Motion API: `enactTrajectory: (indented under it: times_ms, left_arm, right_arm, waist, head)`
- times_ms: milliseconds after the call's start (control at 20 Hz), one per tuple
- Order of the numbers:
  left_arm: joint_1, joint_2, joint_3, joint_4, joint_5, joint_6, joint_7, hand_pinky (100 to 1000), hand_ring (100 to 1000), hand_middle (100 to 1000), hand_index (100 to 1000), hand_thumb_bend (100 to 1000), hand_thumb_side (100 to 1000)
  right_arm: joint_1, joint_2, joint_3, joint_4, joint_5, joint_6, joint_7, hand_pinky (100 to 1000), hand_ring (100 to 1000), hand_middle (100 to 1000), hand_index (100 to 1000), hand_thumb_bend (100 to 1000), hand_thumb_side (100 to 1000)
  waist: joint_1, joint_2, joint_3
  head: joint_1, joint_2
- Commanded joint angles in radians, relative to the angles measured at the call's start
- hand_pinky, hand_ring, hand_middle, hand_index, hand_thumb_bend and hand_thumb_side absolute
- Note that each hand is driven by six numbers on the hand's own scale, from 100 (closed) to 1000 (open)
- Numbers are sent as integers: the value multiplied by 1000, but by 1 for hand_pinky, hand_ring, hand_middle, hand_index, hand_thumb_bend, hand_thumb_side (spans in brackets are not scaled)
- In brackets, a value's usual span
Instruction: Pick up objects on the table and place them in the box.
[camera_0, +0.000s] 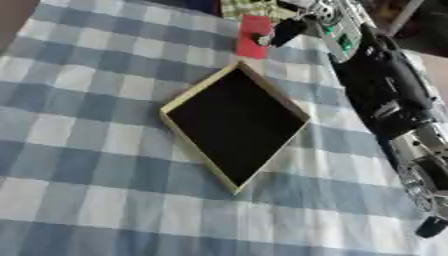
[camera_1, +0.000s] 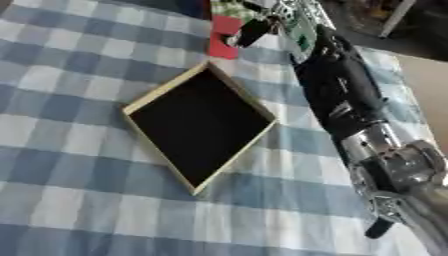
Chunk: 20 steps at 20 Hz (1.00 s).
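A flat box (camera_0: 199, 88) with a pale wooden rim and a black inside lies turned like a diamond in the middle of the blue-and-white checked tablecloth (camera_0: 87, 160); nothing shows inside it. Beyond its far corner a flat red object (camera_0: 250, 27) lies on the cloth. My right arm (camera_0: 385, 95) comes in from the lower right and stretches along the box's right side to the far edge. There my right hand (camera_0: 325, 22) is at the red object, with a black tip on its right side. Whether it holds the object is unclear. My left hand does not show.
At the table's far edge, just behind the red object, lie a green-and-white checked thing (camera_1: 232, 7) and a dark blue thing (camera_0: 203, 5). The cloth stretches wide to the left of and in front of the box. The table's right edge runs close by my right arm.
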<state>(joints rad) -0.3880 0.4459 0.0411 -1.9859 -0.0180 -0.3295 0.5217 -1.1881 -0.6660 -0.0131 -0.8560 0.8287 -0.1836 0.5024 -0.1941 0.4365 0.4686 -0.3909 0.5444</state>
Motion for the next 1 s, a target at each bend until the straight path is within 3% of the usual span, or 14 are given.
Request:
enactTrajectory:
  times_ms: [50,500,700,1000]
  left_arm:
    - [-7,5,1,-14,-5,5,0,808,864,812,739,122,823]
    - [-13,-2,0,-14,-9,8,1,808,863,811,734,122,827]
    - [-13,-4,1,-14,-11,10,2,808,863,810,732,122,828]
    - [-16,-8,1,-14,-14,12,3,809,863,810,729,123,831]
  right_arm:
    - [-22,-38,-13,1,-5,4,8,969,987,934,971,281,261]
    - [0,-55,-18,3,-43,10,17,956,970,912,970,266,281]
    - [4,-55,-18,6,-46,13,22,946,945,866,961,253,291]
    - [7,-51,-19,8,-67,15,26,903,870,721,931,177,319]
  waist:
    - [7,-17,1]
    - [-3,1,9]
    - [-7,6,11]
    - [-11,15,15]
  head:
    - [-7,-17]
    - [-11,-31]
    - [-10,-31]
    - [-10,-35]
